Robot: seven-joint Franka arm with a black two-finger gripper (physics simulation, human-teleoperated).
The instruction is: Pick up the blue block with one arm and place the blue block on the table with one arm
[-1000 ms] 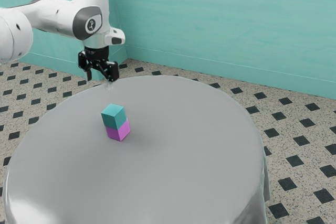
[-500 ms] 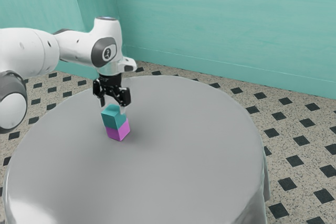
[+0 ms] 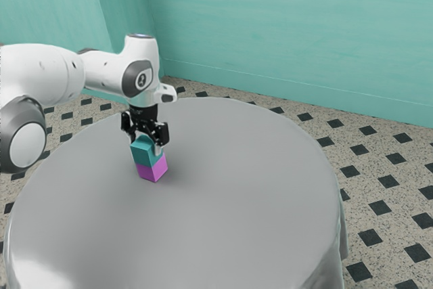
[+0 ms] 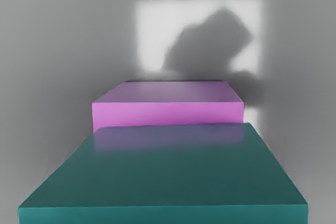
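On the exterior view's left of the round table [image 3: 250, 194], the blue block [image 3: 143, 154] sits atop the purple block [image 3: 154, 170]. The gripper [image 3: 146, 143] is over the blue block, its jaws apart.

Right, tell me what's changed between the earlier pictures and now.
The end effector has moved toward the exterior view's right and come down to the top of the blue block, its fingers standing apart. Nothing has visibly been gripped or let go. The blue block and the pink block stayed where they were.
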